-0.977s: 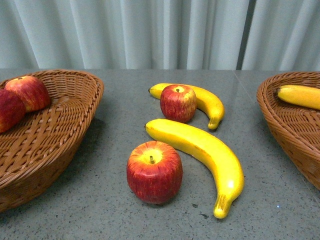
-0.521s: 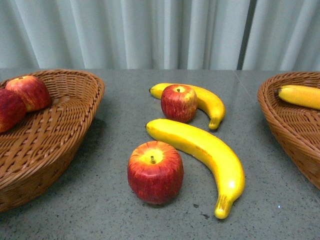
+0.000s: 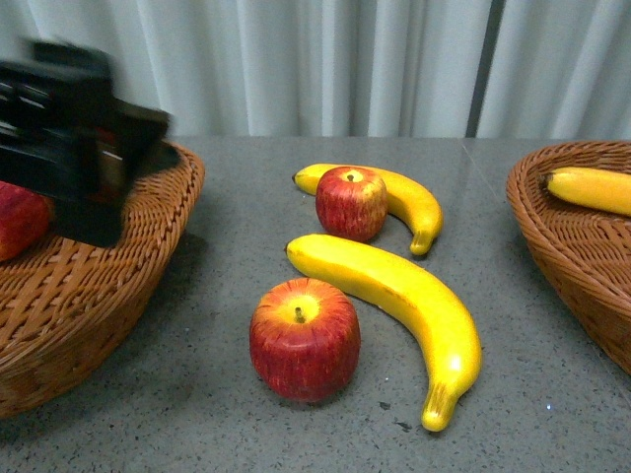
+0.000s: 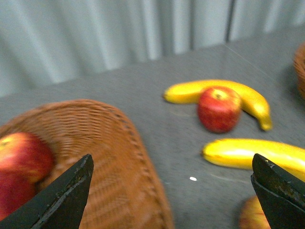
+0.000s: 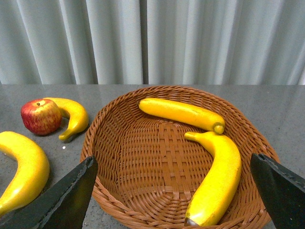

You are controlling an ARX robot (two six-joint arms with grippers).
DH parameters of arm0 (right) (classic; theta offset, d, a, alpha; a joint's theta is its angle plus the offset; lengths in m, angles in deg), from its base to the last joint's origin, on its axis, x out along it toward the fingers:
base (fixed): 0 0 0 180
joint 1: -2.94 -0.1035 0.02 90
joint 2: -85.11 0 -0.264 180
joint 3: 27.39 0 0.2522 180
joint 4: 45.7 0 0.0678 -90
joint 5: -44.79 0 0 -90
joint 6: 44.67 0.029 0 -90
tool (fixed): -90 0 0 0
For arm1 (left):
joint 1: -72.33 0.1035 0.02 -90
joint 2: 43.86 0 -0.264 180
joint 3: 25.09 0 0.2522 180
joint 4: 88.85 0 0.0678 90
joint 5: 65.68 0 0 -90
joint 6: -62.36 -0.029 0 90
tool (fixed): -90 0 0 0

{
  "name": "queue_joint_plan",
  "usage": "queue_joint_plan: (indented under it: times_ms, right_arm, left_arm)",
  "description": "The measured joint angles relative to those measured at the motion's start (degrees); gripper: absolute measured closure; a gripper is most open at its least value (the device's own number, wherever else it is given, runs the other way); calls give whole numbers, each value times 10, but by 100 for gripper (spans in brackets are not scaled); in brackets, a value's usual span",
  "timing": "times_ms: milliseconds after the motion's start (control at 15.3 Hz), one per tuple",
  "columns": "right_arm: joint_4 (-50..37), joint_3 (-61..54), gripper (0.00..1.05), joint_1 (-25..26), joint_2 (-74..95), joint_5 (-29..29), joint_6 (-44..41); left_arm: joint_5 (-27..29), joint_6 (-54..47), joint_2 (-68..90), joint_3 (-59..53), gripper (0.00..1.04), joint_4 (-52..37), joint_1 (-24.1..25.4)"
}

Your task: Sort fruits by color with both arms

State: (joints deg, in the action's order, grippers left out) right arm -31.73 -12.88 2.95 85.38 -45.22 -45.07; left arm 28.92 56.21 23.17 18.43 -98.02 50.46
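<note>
Change from half a second ago: the left arm (image 3: 79, 138) has come into the front view at upper left. It is a blurred black block in front of the left basket (image 3: 148, 246). It now covers one of the two apples seen there before. Only a red edge of the other basket apple (image 3: 18, 222) shows. Nothing on the counter (image 3: 217, 394) has moved. The near apple (image 3: 304, 338), far apple (image 3: 350, 202), long banana (image 3: 394, 305) and far banana (image 3: 409, 202) lie as before, between the two baskets. The far apple touches the inner curve of the far banana. The near apple sits just beside the long banana.

The left wrist view is blurred. The left fingers (image 4: 62, 200) are spread wide with nothing between them, holding nothing. This view shows both apples in the left basket, side by side, which the front view cannot.

In the right wrist view the right fingers (image 5: 62, 200) are also wide apart and empty, near the rim of the right basket (image 5: 109, 143). It shows two bananas inside, a straighter banana (image 5: 181, 113) and a curved banana (image 5: 217, 181), with their ends close together. The front view shows only one of them, cut by the frame edge.

Count:
- Apples: four, two on the counter and two in the left basket.
- Bananas: four, two on the counter and two in the right basket.
- Baskets: two.
</note>
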Motion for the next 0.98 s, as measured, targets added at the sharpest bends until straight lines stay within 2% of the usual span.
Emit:
queue_joint_plan:
  times_ms: [130,261,391,847,912,977]
  right_arm:
    - [0,0,7,0,0,0,0]
    - [0,0,7,0,0,0,0]
    - [0,0,7,0,0,0,0]
    - [0,0,7,0,0,0,0]
    - [0,0,7,0,0,0,0]
    - [0,0,7,0,0,0,0]
  left_arm:
    - [-34,-4,108,55,7,20,-56]
    - [-47,-19,157,77,7,31,-82]
    - [-89,-35,194,85,7,41,-101]
    - [-109,-63,288,96,7,34,-90]
    - [-112,-63,290,93,11,35,-90]
    - [-115,-63,288,92,21,36,-91]
